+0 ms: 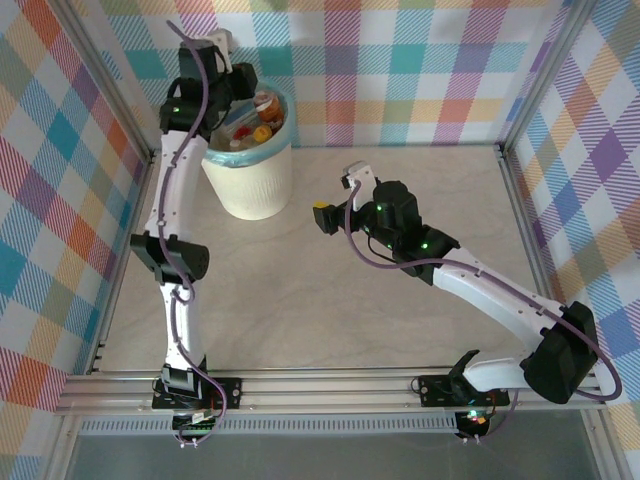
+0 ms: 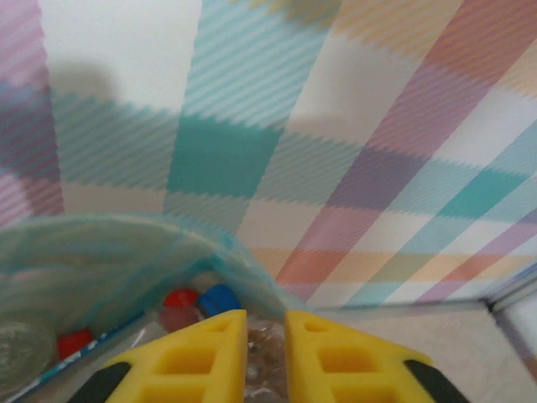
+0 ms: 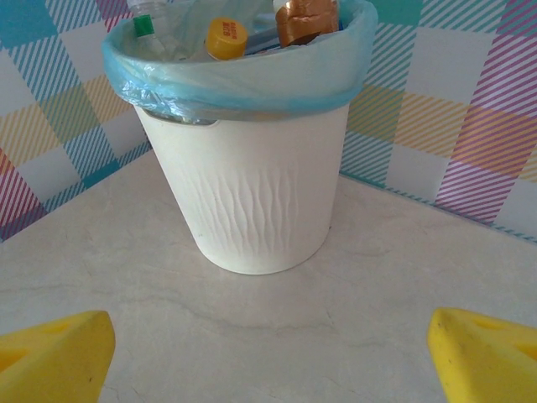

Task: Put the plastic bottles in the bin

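The bin [image 1: 250,180] is white and ribbed with a teal-blue liner, and stands at the back left of the table. Plastic bottles [image 1: 262,115] fill it to the rim. My left gripper [image 1: 232,95] hangs over the bin's mouth. In the left wrist view its yellow fingers [image 2: 201,353] stand shut with a thin slit at the gripper [image 2: 266,323], above a red cap [image 2: 180,298] and a blue cap [image 2: 220,298] inside the liner [image 2: 101,252]. My right gripper [image 1: 328,212] is open and raised, facing the bin [image 3: 260,193]; a yellow-capped bottle [image 3: 226,38] and a brown bottle [image 3: 306,21] poke above the rim.
Checked cloth walls [image 1: 420,70] close in the back and both sides of the table [image 1: 400,330]. An aluminium rail [image 1: 330,385] runs along the near edge, where both arm bases are bolted. Bare tabletop [image 3: 268,336] lies between my right gripper's wide-set fingers.
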Available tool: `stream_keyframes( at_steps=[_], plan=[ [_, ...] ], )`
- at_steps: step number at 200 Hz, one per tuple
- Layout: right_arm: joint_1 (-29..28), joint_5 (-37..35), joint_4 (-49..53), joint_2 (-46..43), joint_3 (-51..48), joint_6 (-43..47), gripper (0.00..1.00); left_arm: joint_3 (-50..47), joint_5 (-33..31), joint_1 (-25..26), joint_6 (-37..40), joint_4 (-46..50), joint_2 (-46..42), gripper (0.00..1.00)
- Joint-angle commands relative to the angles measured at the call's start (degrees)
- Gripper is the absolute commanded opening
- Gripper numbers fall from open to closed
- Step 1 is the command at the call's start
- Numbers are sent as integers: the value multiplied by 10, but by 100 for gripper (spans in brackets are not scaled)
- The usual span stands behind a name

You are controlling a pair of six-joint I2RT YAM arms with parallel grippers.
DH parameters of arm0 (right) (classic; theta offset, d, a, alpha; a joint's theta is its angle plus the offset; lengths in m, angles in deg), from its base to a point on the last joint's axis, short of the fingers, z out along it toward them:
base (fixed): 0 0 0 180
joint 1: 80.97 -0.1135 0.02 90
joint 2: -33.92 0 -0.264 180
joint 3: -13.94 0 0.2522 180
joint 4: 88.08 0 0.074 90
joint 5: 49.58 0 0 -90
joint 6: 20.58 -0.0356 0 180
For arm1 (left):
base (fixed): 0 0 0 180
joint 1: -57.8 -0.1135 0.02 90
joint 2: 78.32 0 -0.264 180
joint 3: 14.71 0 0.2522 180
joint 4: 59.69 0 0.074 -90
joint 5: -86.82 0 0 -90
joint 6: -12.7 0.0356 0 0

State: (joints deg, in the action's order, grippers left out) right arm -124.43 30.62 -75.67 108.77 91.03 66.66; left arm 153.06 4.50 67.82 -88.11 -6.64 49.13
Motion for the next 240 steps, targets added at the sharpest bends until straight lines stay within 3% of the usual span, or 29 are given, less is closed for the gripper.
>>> stream_keyframes(
  at_steps=[1,42,86,93,108,131,196,218,227,240],
  plan=[
    [3,6,11,3,20,-9,95,10,17,9,22,48,34,14],
    [3,8,13,8,20,-17,95,8,-14,25,79,130,65,13],
    [4,13,20,14,29,-19,95,8,-51,26,91,140,69,16],
    [3,13,23,14,30,-19,95,8,-67,25,91,140,68,19],
    [3,12,26,11,31,-20,95,8,-77,23,86,133,59,36],
    [3,10,31,6,32,-24,95,8,-62,19,54,103,28,49],
    [3,-24,43,-15,40,-40,95,-1,-73,18,-11,37,-119,60],
    [3,-57,51,-24,44,-35,95,-90,-100,18,4,30,-214,62],
    [4,-80,62,-26,50,-29,96,-168,-114,18,14,4,-276,62],
    [12,-115,81,-26,58,-20,97,-355,-139,18,29,-75,-387,64]
  ],
)
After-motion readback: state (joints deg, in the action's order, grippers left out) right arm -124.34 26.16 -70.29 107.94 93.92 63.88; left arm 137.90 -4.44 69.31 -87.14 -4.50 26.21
